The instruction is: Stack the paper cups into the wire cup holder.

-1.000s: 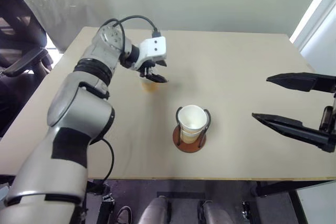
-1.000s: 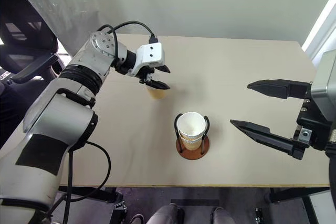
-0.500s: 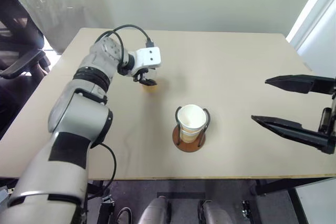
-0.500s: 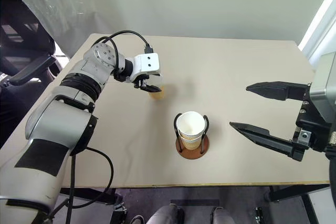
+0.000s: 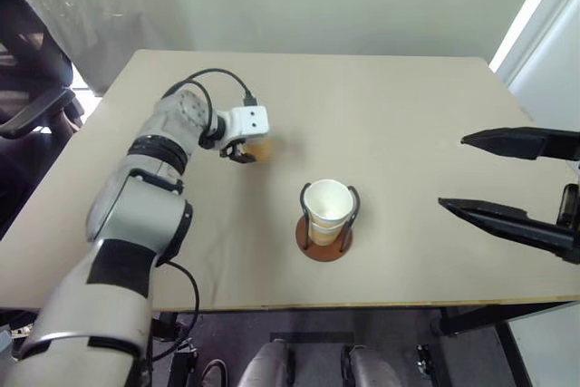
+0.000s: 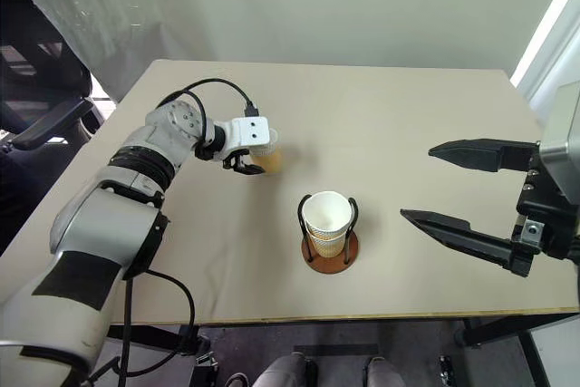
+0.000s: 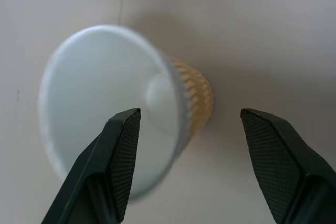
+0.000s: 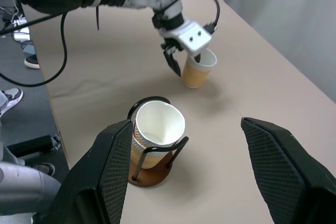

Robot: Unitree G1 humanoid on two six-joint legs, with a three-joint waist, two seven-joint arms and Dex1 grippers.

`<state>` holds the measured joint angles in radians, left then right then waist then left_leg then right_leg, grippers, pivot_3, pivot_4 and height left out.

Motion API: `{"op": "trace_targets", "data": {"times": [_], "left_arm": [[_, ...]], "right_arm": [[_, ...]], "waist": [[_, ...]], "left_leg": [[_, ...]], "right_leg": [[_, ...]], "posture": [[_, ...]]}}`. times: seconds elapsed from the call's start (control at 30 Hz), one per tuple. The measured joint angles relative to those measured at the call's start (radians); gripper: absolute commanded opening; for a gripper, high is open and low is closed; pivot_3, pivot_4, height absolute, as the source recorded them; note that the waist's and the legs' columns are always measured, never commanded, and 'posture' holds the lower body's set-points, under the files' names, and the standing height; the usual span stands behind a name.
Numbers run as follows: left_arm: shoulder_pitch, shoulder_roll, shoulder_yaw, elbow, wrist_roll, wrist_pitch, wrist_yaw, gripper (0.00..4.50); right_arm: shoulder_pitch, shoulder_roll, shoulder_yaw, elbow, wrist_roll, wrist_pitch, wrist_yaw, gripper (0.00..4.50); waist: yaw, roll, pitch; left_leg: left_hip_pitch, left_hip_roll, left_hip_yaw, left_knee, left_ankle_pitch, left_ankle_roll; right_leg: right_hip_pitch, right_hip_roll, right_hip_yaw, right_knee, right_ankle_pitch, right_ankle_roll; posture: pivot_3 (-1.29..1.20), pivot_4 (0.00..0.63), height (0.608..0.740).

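**Paper cup on the desk sits between the left fingers, not yet pinched**

Paper cup (image 6: 268, 159) stands upright and alone on the desk (image 6: 408, 115), toward the left edge and further from the robot than the wire cup holder (image 6: 329, 235). It is the last one loose. The holder's reddish disc base rests nearer the front edge, about midway along it, and already carries a nested stack of cups (image 8: 154, 134) between its two dark wire loops, judging by the doubled rims in the right wrist view. The loops keep that stack upright, so another cup can drop straight in from above.

The left gripper (image 7: 186, 145) is at the loose cup with its jaws spread. In the left wrist view one finger (image 7: 119, 156) lies in front of the white mouth and the other (image 7: 273, 156) lies clear of the ribbed tan wall, with bare desk between it and the cup. That straddle suits a pinch across the rim and wall, though no contact can be seen.

The right gripper (image 6: 462, 189) hangs over the right side of the desk, jaws wide apart and holding nothing, well away from the holder. Parked there, it leaves the path from cup to holder free.

The next move is likely closing on the cup gently, since a thin paper wall will buckle under a hard squeeze.
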<state>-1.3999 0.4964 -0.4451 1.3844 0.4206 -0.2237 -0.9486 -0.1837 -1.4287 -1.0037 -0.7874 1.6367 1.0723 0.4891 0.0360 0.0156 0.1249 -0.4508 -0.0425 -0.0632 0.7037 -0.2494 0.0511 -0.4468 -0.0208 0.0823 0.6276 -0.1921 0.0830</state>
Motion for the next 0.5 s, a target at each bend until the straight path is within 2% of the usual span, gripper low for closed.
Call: {"op": "trace_targets", "data": {"times": [0.17, 0.27, 0.47, 0.5], "left_arm": [[0.012, -0.051, 0.004, 0.003, 0.023, 0.0, 0.079, 3.25], [0.012, -0.067, 0.001, 0.003, 0.051, -0.003, 0.118, 2.44], [0.01, -0.068, 0.006, 0.004, 0.071, -0.025, 0.097, 0.2], [0.008, -0.063, 0.015, 0.004, 0.069, -0.028, 0.075, 0.06]], "right_arm": [[-0.012, -0.016, 0.003, 0.001, 0.011, 0.0, 0.0, 3.36], [-0.02, -0.027, 0.003, 0.001, 0.024, 0.004, -0.004, 3.36], [-0.023, -0.032, 0.001, 0.002, 0.04, 0.032, -0.009, 3.36], [-0.024, -0.032, 0.001, 0.002, 0.04, 0.034, -0.01, 3.36]], "waist": [[0.004, 0.001, 0.0], [0.0, 0.0, 0.0], [-0.003, 0.0, 0.0], [-0.004, 0.0, 0.0]], "left_leg": [[-0.001, 0.0, -0.001, 0.002, 0.0, 0.0], [0.0, 0.001, -0.001, 0.002, 0.001, 0.0], [0.0, 0.001, 0.0, 0.002, 0.001, 0.0], [0.0, 0.0, 0.001, 0.001, 0.001, 0.0]], "right_leg": [[0.001, -0.001, 0.001, 0.001, 0.001, 0.0], [0.001, -0.001, 0.003, 0.001, 0.001, 0.001], [0.0, -0.001, 0.003, 0.0, 0.001, 0.001], [0.0, 0.002, 0.0, 0.001, 0.001, 0.001]], "posture": [[0.0, 0.15, 0.74], [0.0, 0.15, 0.74], [0.0, 0.15, 0.74], [0.0, 0.15, 0.74]]}}
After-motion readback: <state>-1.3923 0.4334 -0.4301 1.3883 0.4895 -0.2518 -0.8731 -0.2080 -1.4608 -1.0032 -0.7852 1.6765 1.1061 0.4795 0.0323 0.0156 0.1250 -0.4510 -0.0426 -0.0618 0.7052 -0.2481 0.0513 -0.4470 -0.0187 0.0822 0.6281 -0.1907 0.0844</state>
